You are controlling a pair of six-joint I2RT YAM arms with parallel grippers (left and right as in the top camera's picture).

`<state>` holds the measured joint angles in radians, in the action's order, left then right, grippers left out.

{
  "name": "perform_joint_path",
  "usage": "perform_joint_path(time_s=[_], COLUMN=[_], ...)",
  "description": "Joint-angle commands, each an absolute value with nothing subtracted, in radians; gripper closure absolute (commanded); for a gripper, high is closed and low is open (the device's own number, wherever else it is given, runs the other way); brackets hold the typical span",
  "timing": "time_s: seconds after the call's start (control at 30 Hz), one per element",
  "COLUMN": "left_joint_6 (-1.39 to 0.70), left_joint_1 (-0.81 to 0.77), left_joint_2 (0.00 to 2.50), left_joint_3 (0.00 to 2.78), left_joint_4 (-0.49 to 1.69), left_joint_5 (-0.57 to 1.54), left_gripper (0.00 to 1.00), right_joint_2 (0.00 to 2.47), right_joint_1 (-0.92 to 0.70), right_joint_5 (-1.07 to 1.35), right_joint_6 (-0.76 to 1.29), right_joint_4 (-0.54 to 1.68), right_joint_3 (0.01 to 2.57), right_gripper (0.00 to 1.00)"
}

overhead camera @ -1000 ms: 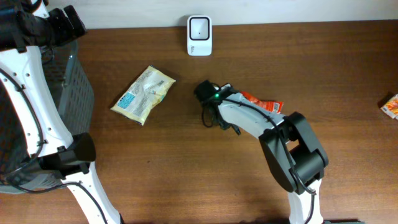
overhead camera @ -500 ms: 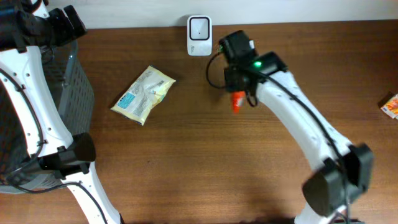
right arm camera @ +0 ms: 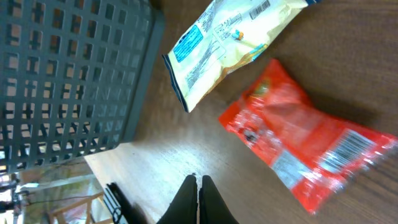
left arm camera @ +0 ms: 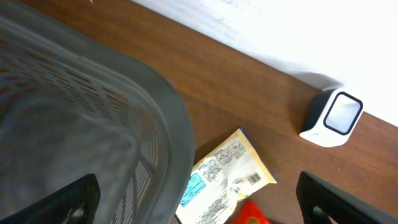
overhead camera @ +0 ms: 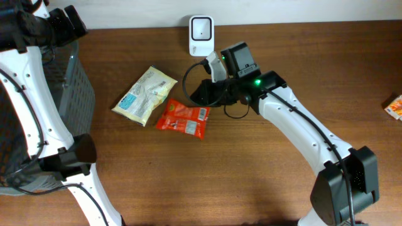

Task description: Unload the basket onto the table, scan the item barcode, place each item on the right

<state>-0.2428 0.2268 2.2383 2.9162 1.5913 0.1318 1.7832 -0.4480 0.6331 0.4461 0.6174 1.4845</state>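
Note:
A red snack packet (overhead camera: 183, 118) lies flat on the brown table, its white barcode patch (right arm camera: 351, 147) facing up in the right wrist view. The white barcode scanner (overhead camera: 201, 36) stands at the table's back edge. My right gripper (overhead camera: 200, 94) hovers just right of and above the packet, between it and the scanner. Its black fingers (right arm camera: 199, 188) are pressed together with nothing between them. My left gripper (left arm camera: 196, 204) is wide open over the grey basket's rim (left arm camera: 177, 134), holding nothing. The left wrist view also shows the scanner (left arm camera: 333, 118) and a corner of the red packet (left arm camera: 252, 215).
A cream snack packet (overhead camera: 144, 95) lies just off the red packet's left side. The grey mesh basket (overhead camera: 72, 88) stands at the table's left end. A small orange item (overhead camera: 394, 107) sits at the right edge.
Over the last second my right gripper carried the red packet from mid-table up toward the scanner. The packet now lies on the table by the cream packet, and the gripper has shut empty.

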Motion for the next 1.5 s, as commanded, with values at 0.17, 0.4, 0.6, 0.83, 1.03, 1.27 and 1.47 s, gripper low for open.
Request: perform_joint_path(time_s=[0.17, 0.4, 0.6, 0.83, 1.03, 1.27, 1.47], left_joint_6=[-0.231, -0.231, -0.237, -0.055, -0.096, -0.366, -0.418], left_joint_1=[0.230, 0.230, 0.230, 0.178, -0.304, -0.309, -0.231], left_joint_2=[2.234, 2.234, 2.234, 2.130, 2.075, 2.075, 2.075], left_joint_3=[2.922, 2.922, 2.922, 2.922, 2.597, 2.043, 1.636], left_joint_4=[1.591, 1.591, 1.591, 1.684, 1.688, 1.596, 1.214], left_joint_5=[0.142, 0.142, 0.147, 0.688, 0.268, 0.058, 0.311], left_gripper=[0.01, 0.01, 0.01, 0.12, 0.10, 0.16, 0.14], right_joint_2=[1.878, 1.826, 1.827, 1.827, 1.827, 1.827, 1.827], right_joint_1=[-0.393, 0.104, 0.324, 0.342, 0.342, 0.342, 0.342], right_joint_5=[0.344, 0.100, 0.099, 0.099, 0.099, 0.099, 0.100], right_joint_6=[0.315, 0.329, 0.330, 0.329, 0.329, 0.330, 0.329], right_joint_4=[0.755, 1.186, 1.186, 1.186, 1.186, 1.186, 1.186], right_joint_3=[1.434, 1.696, 1.696, 1.696, 1.696, 1.696, 1.696], right_gripper=[0.32, 0.01, 0.01, 0.01, 0.01, 0.01, 0.01])
